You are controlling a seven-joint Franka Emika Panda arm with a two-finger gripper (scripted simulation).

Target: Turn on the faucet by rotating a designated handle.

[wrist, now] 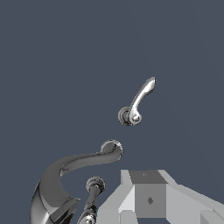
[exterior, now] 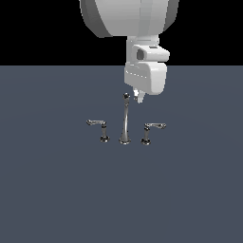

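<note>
Faucet [exterior: 125,121]: chrome, three-piece, standing on grey floor [exterior: 57,190]. Handle [exterior: 152,129] at exterior view's right of spout, untouched. Gripper [exterior: 137,96] above, behind spout tip; finger spacing cannot tell.

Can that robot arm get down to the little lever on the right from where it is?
Probably yes. The fingers hang above and behind the lever, with open space around it; only the spout stands close beside.

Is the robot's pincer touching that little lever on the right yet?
Apart. In the exterior view the pincer hangs by the spout's tip, with bare floor between it and the handle lower down.
</note>
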